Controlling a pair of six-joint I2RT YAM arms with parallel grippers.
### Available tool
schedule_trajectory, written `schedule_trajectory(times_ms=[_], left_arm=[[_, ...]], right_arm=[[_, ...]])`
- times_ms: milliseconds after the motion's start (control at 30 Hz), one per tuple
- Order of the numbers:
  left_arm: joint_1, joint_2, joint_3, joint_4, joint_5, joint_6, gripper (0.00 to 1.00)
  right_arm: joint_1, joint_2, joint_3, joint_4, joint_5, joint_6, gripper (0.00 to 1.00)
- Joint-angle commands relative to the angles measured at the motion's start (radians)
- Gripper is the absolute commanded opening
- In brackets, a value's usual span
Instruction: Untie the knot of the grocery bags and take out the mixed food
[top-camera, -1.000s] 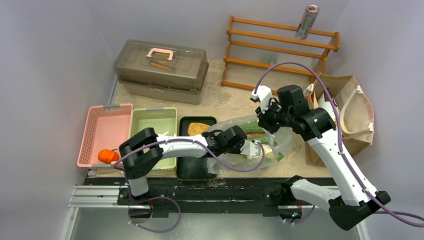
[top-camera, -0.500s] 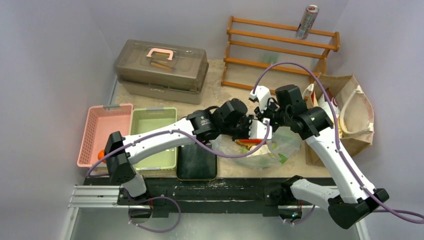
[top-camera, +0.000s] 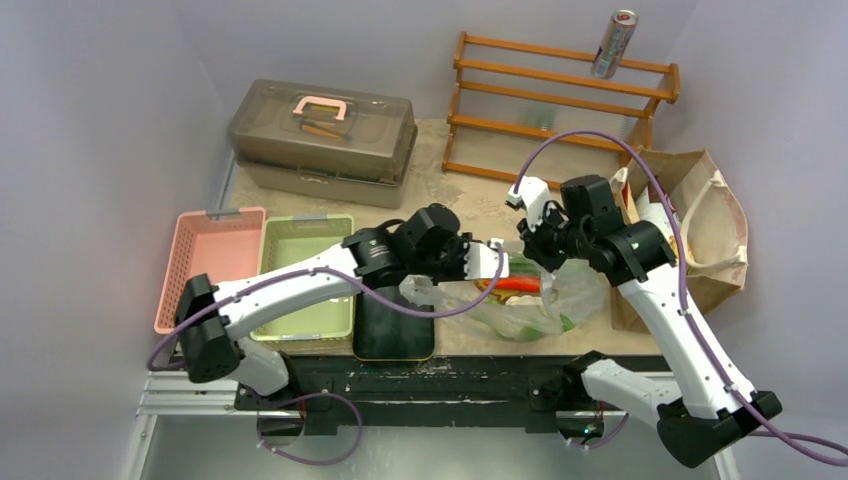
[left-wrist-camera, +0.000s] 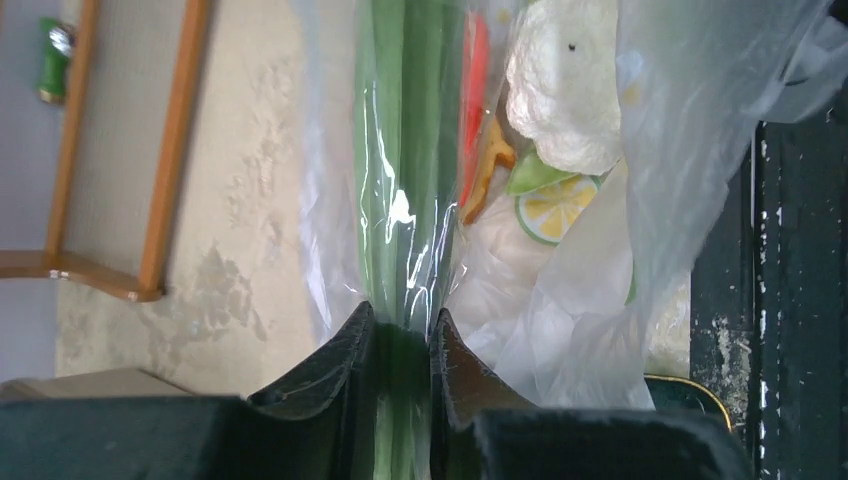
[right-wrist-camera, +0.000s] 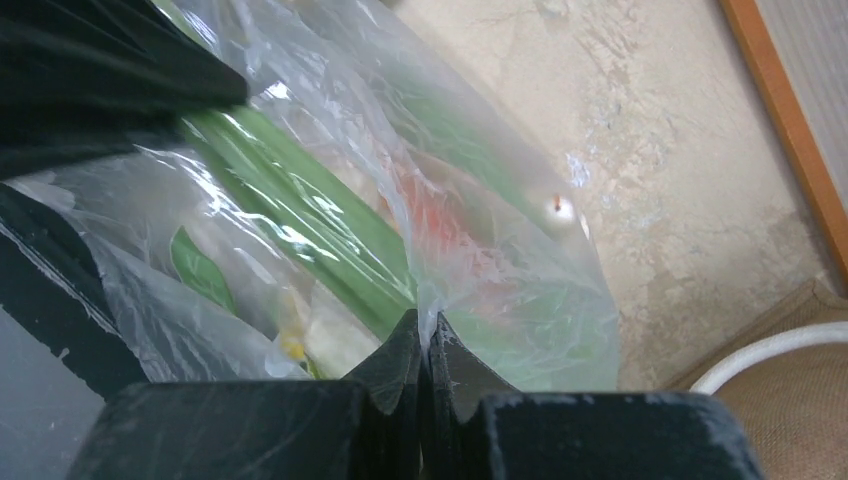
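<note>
1. The transparent plastic bag (top-camera: 520, 312) lies just right of the black tray (top-camera: 395, 332), and its crumpled left end overlaps the tray's right rim.
2. The left gripper (left-wrist-camera: 400, 322) hangs off the tray's far right corner. Its fingers are clamped on the bundle of long green onions (left-wrist-camera: 400, 150), which runs on into the bag under glossy film.
3. Inside the bag, a red chili pepper lies against the green onions, with a cauliflower (left-wrist-camera: 565, 90) beside it.
4. The right gripper (right-wrist-camera: 424, 325) is farther right of the tray. Its fingers are pressed together, pinching a fold of the bag's film.
5. The brown paper bag (top-camera: 715, 215) sits well to the right of the tray, beyond the plastic bag.
</note>
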Motion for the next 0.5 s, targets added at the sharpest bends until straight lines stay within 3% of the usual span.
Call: schedule_trajectory(times_ms=[0, 133, 200, 333, 467], left_arm=[[-0.007, -0.166, -0.042, 0.224, 0.072, 0.058, 0.0], [0.0, -0.177, -0.003, 0.158, -0.001, 0.093, 0.0], [0.058, -0.216, -0.018, 0.112, 0.033, 0.08, 0.0], [0.138, -0.34, -0.218, 0.149, 0.06, 0.174, 0.0], [0.19, -0.456, -0.379, 0.263, 0.145, 0.15, 0.0]], right_arm=[[-0.011, -0.013, -0.031, -0.016, 0.026, -0.019, 0.0], [-0.032, -0.028, -0.028, -0.029, 0.049, -0.07, 0.0], [-0.061, -0.044, -0.027, -0.056, 0.06, -0.105, 0.0], [-0.163, -0.079, -0.038, -0.107, 0.04, -0.182, 0.0], [-0.215, -0.102, -0.063, -0.119, 0.033, -0.224, 0.0]])
